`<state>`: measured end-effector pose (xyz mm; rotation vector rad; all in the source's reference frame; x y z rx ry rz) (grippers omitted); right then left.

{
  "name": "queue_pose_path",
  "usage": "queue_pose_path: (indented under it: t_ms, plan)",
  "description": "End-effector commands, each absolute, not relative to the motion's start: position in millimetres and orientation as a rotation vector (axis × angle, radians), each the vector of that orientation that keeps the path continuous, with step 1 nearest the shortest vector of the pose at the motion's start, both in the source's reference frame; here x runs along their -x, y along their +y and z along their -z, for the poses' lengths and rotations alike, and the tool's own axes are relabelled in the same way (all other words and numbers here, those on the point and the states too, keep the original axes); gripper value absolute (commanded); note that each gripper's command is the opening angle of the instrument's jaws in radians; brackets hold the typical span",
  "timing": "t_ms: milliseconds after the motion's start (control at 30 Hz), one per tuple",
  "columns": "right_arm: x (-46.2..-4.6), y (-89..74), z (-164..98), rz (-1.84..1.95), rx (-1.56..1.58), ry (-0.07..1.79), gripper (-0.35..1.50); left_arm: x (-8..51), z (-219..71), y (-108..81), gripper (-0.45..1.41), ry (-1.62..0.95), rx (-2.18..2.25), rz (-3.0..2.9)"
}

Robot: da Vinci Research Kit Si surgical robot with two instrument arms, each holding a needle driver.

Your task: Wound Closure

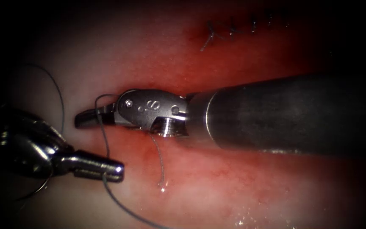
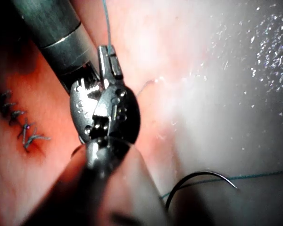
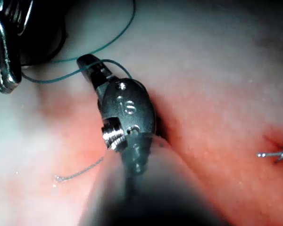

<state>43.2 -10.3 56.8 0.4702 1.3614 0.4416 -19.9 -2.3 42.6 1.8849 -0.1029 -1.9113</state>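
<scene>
A: How are the two tools posed?

B: In the endoscope view the right tool is laid nearly level, its shaft entering from the right and its jaws pointed left, closed, with the thread looped around them. The left tool is seen lower left, tip pointed right, its jaws closed on the same thread where the strand crosses the tip.

A: Where is the needle found?

B: In the left wrist view the needle is seen lying free on the pale tissue, held by neither tool, with thread running from it. Whether any of its curve is buried cannot be told, as one end is hidden behind the tool's shaft.

A: What else is hard to make out?

B: The cut itself is largely covered by the right tool. A short loose thread end is seen on the red fluid just below it.

A: And open room?

B: A row of finished stitches is set well apart, near the upper edge. Bare tissue is left below both tools.
</scene>
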Motion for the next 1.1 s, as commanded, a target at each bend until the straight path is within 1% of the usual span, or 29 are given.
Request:
queue_pose_path:
  t_ms: [33,200,600,767,967,1100]
  plan:
    - [-44.3,-10.3,-57.2,-0.467,-0.500,1.402,-0.35,20.6,-43.2,-2.3,-0.45,-0.089,-1.896,1.917]
    - [-43.4,-10.1,-57.0,-0.539,-0.593,1.511,-0.35,20.0,-43.7,-1.6,-0.45,-0.084,-1.942,1.944]
    - [-39.3,-9.0,-55.6,-0.734,-0.766,1.825,-0.35,18.0,-46.6,-1.8,-0.45,-0.110,-2.020,2.114]
    - [-38.2,-8.7,-55.0,-0.753,-0.786,1.855,-0.35,18.0,-48.3,-2.6,-0.45,-0.096,-2.019,2.131]
    - [-37.2,-9.4,-54.3,-0.757,-0.823,1.836,-0.35,17.1,-49.9,-1.2,-0.45,-0.110,-2.025,2.158]
    - [-36.7,-10.1,-53.8,-0.599,-0.851,1.814,-0.35,16.6,-51.1,0.3,-0.45,-0.119,-2.040,2.173]
